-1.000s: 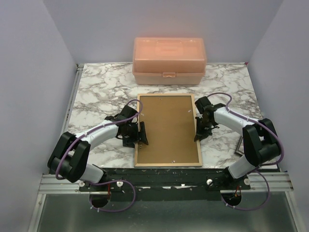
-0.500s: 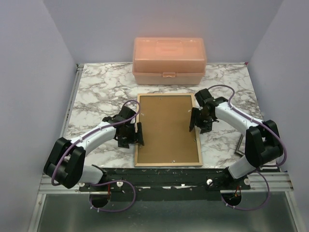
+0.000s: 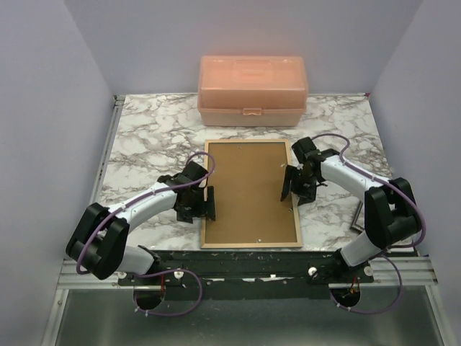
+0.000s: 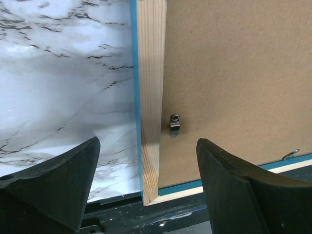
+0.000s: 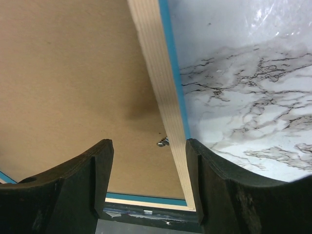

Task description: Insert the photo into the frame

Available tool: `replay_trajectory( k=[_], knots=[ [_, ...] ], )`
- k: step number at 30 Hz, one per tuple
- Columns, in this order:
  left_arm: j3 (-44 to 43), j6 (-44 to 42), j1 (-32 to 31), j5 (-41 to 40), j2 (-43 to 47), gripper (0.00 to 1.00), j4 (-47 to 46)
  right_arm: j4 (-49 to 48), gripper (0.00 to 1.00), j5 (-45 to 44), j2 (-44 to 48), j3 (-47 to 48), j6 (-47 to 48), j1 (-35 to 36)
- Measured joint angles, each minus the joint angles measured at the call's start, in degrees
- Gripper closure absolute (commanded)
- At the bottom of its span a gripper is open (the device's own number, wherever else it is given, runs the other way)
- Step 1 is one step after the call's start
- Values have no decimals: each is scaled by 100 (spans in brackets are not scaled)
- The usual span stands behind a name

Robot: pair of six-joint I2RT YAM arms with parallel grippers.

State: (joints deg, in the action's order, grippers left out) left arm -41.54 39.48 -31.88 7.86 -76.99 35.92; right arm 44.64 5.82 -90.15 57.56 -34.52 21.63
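The large rectangular picture frame w/ narrow light-wood rim [image 3: 250,245] lies flat in the middle of the white, grey-veined marble table [image 3: 144,144], back side up. A thin bright blue edge shows along the outside of the rim, so the blue face is prob. turned down to the table. The stiff brown backing board [image 3: 248,191] sits inside the rim and covers the whole opening. The photo is not visible in any view. It may lie under the board, but I cannot tell this.

The left gripper [image 3: 204,203] stands at the left long side of the frame, jaws released and wide, holding nothing. In its wrist view one black finger [image 4: 58,185] is over the marble and the other over the board, w/ the wood rim btw. them and not touched. The right gripper [image 3: 292,189] is placed the same way at the right long side, also released and holding nothing, its fingers on both sides of the rim.

I judge both stand so because of the small metal clips [image 4: 174,125]. One clip sits on the board just inside each long rim, near the gripper, and these keep the board in. If the photo is inside, the work left is prob. only the clips; if not, the board must come out first.

A peach translucent plastic box [image 3: 252,90] w/ lid stands at the far edge, just behind the frame.
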Motion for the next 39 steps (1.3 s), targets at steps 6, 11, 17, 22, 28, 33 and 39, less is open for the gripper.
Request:
replay_trajectory(
  k=[6,11,17,22,28,33,39],
  knots=[
    [-13,76,-175,-81,-223,25,-61,-153,32,138,-72,-319,-4,-37],
    [-96,133,-243,-234,-356,32,2,-254,32,177,-107,-452,-7,-37],
    [-295,195,-354,-411,-614,47,98,-319,32,199,-116,-509,-4,-37],
    [-407,229,-455,-385,-772,88,17,-369,32,232,-149,-581,-4,-37],
    [-485,243,-442,-457,-776,100,166,-354,32,232,-157,-588,9,-74],
    [-483,238,-457,-483,-756,100,164,-350,32,238,-157,-586,9,-74],
    [-439,229,-463,-503,-686,46,131,-295,32,245,-170,-525,15,-79]
  ],
)
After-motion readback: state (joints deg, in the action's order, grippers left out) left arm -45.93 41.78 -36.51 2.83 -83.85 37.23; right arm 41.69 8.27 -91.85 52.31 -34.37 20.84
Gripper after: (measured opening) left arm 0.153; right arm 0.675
